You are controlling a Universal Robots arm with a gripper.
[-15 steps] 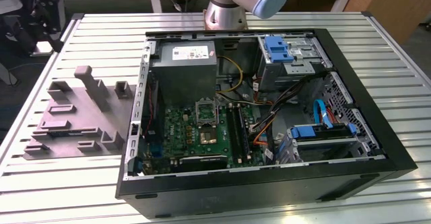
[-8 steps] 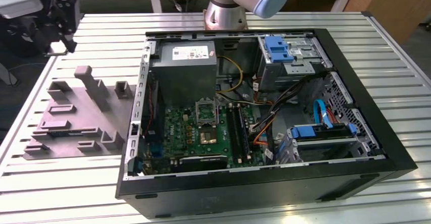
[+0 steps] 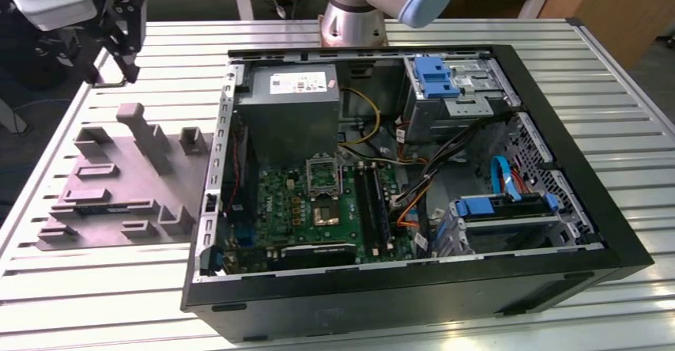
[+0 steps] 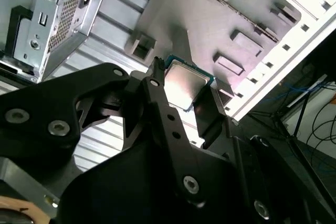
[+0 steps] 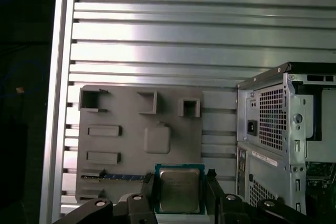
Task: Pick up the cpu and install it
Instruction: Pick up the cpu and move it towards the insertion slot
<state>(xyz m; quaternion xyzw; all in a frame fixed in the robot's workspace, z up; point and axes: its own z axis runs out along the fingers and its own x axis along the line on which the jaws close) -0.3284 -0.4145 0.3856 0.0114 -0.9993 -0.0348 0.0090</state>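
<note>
Slatted aluminium tabletop (image 3: 95, 296) in the exterior view carries an open black computer case (image 3: 422, 288) just beside a grey moulded plastic tray (image 3: 106, 185). The black two-fingered gripper (image 3: 113, 70) hangs above that tray. In the second wrist view, the small square silvery-topped cpu (image 4: 186, 85) is clamped by opposite edges between the fingers (image 4: 157, 98), metal face toward the camera. In the first wrist view, its sides run parallel to the tray's, over one tray edge.

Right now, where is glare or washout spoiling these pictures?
Second wrist view: the cpu, held in the gripper, has a bright sheen on its metal top, and the area beyond the grey fixture is washed out white. First wrist view: the table slats glare in bands. Exterior view: evenly lit.
</note>
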